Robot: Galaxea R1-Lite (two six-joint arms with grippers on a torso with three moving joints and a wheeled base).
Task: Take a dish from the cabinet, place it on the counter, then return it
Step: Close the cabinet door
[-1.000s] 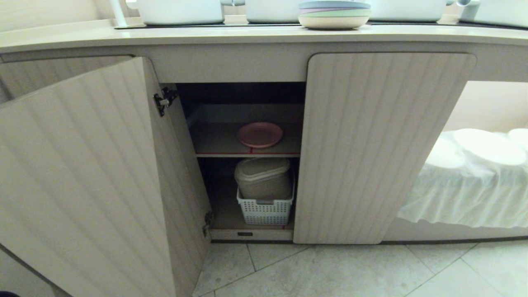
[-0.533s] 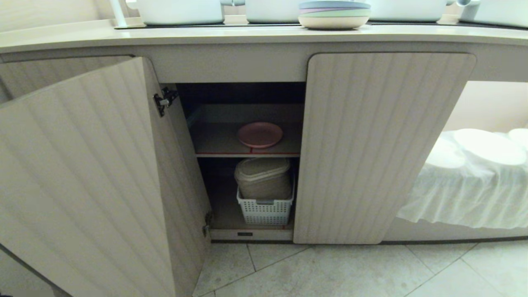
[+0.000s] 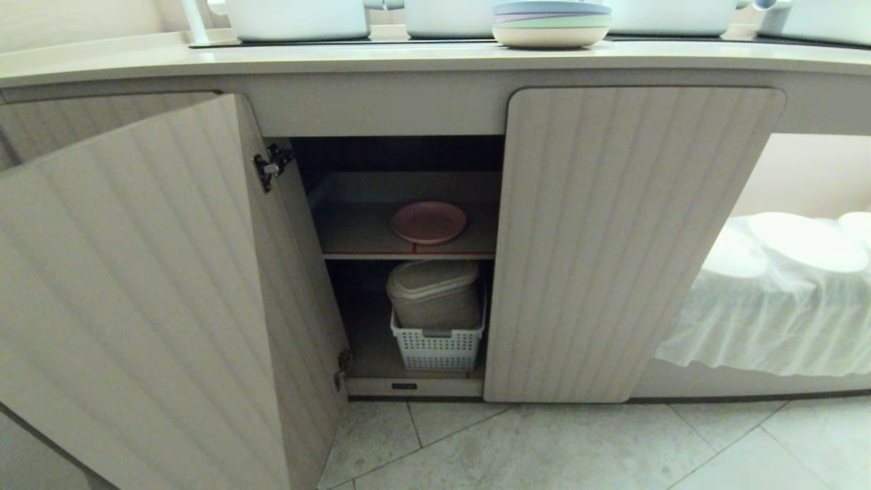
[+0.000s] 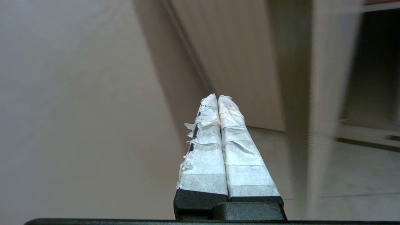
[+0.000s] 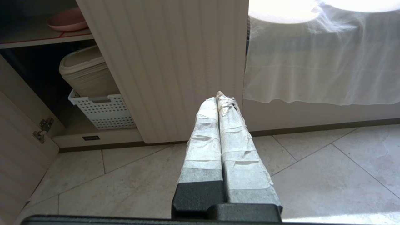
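The pink dish (image 3: 429, 222) lies flat on the red-edged upper shelf (image 3: 408, 256) inside the cabinet (image 3: 626, 238), whose left door (image 3: 136, 292) stands swung wide open. The dish (image 5: 67, 20) also shows in the right wrist view. The counter (image 3: 204, 64) runs along the top. Neither gripper appears in the head view. My left gripper (image 4: 217, 97) is shut and empty, low beside the open door's back face. My right gripper (image 5: 218, 98) is shut and empty, hanging above the floor in front of the closed right door (image 5: 175, 62).
A white perforated basket (image 3: 439, 347) holding a beige lidded container (image 3: 433, 292) fills the lower shelf. On the counter stand a pastel plate stack (image 3: 551, 24) and white pots (image 3: 299, 19). White-draped plates (image 3: 782, 286) sit in the recess at right. Tiled floor (image 3: 544, 449) lies below.
The head view is the same in all three frames; dish, doors and shelf contents have not moved.
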